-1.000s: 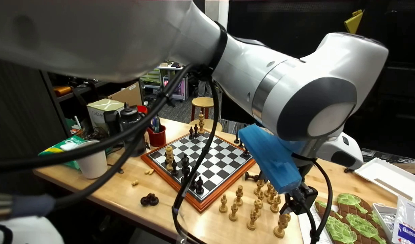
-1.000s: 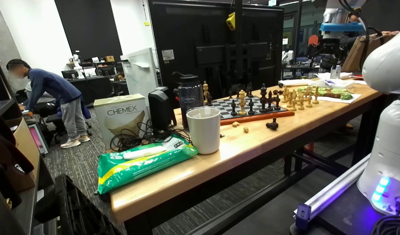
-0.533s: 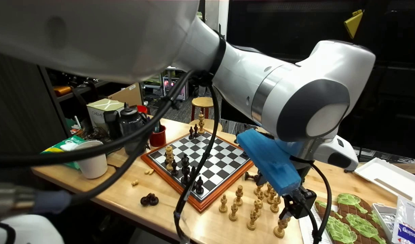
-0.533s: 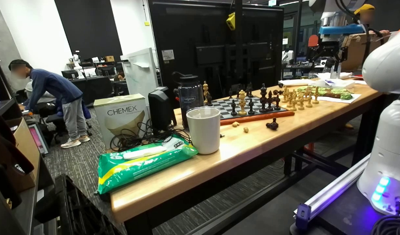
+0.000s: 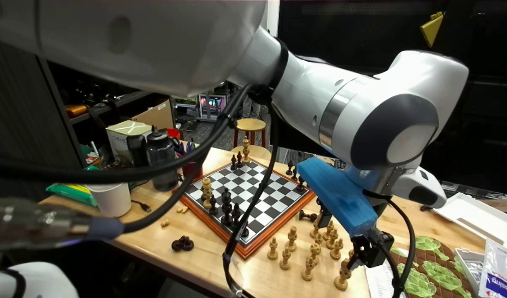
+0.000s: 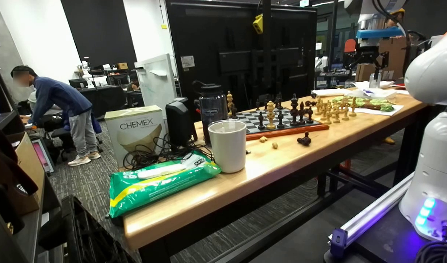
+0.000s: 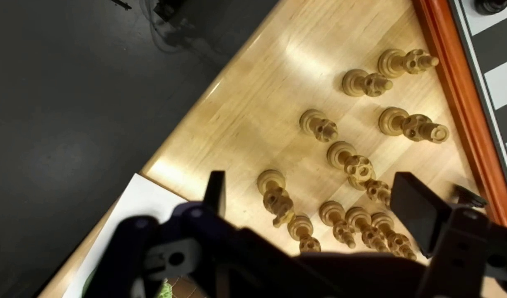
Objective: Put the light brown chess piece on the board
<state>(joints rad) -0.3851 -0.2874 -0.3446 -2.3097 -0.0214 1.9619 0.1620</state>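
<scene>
My gripper (image 7: 314,200) stands open above a cluster of light brown chess pieces, nothing held between its fingers. In the wrist view, a taller light brown piece (image 7: 277,200) and several others show between and beyond the jaws, all on the tabletop. The same group, with a light brown piece (image 5: 292,239) among it, stands beside the board (image 5: 284,198) in an exterior view. The board's reddish frame (image 7: 469,111) crosses the right of the wrist view. Two light brown pieces, a near one (image 5: 206,194) and a far one (image 5: 245,150), stand on the board among dark pieces (image 5: 226,207).
A dark piece (image 5: 308,215) lies between board and cluster; other dark pieces (image 5: 182,243) lie near the table edge. A white mug (image 6: 228,146), dark bottle (image 6: 210,109) and green pack (image 6: 161,186) occupy one end. A leaf-patterned cloth (image 5: 433,265) lies past the cluster.
The arm has shifted slightly, a little rightward in an exterior view, and the gripper sits a touch lower. More of a finger now shows beside the blue pad. The chess pieces have not moved.
</scene>
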